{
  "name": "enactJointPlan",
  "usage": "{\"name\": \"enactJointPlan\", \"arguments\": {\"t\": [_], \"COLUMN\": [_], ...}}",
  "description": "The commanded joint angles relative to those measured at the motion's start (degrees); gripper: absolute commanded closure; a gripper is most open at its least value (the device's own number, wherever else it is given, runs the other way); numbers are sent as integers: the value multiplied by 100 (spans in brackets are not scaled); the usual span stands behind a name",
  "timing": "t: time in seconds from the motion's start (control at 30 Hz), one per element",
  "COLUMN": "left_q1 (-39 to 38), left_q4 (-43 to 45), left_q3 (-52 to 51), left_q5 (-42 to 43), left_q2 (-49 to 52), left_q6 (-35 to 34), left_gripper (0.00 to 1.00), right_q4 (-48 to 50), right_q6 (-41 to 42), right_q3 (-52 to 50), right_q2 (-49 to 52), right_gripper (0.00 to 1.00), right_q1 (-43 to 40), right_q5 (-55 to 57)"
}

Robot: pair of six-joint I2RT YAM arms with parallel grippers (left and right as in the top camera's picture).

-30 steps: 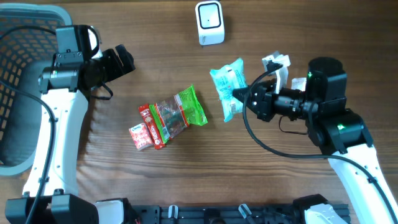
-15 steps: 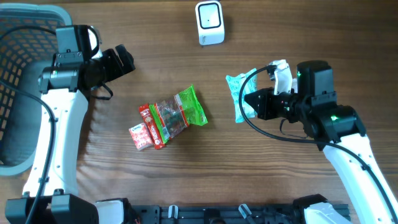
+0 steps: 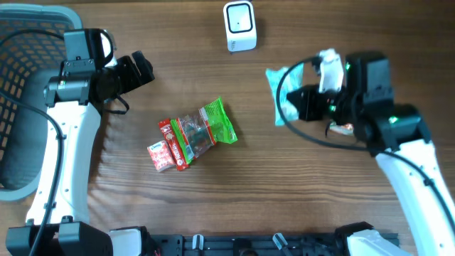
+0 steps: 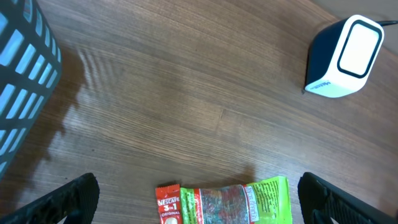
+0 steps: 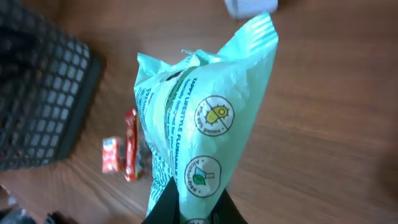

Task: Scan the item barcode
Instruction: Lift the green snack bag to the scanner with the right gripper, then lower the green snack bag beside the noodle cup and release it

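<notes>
My right gripper [image 3: 297,105] is shut on a mint-green packet [image 3: 278,94], holding it off the table at centre right. In the right wrist view the packet [image 5: 200,118] stands up from the pinching jaws of the gripper [image 5: 196,210], showing printed text and round icons; its barcode is out of view. The white scanner [image 3: 239,25] stands at the back centre, left of and beyond the packet, and its lower edge shows in the right wrist view [image 5: 252,6]. My left gripper [image 3: 141,70] hovers open at the left, with nothing between its fingers [image 4: 69,198].
A green snack bag [image 3: 207,128] and red sachets [image 3: 163,148] lie together mid-table, also seen under the left gripper [image 4: 233,202]. A grey mesh basket [image 3: 21,78] fills the far left. Another small packet [image 3: 343,128] lies under the right arm.
The right gripper has carried the green packet to the right and toward the back of the table, turning it. The left arm has not moved.
</notes>
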Motion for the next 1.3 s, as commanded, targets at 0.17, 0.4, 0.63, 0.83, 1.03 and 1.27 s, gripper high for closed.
{"name": "enactJointPlan", "arguments": {"t": [0.17,0.4,0.63,0.83,1.03,1.27], "left_q1": [42,42,42,42,42,42], "left_q4": [9,9,9,9,9,9], "left_q3": [33,33,33,33,33,33], "left_q5": [-13,-13,-13,-13,-13,-13], "left_q2": [-37,-37,-37,-37,-37,-37], "left_q6": [72,72,72,72,72,72], "left_gripper": [0,0,0,0,0,0], "right_q4": [-960,925,4083,7160,8299,7619], "right_q6": [-520,-1567,-4094,-7051,-8426,-7729], "right_q3": [3532,3775,3773,3773,3773,3773], "right_q2": [1801,2973,5097,6498,7082,6559], "right_gripper": [96,96,96,96,96,96], "right_q1": [564,1858,2087,2105,2103,2098], "right_q5": [2124,5005,6942,7250,7182,7482]}}
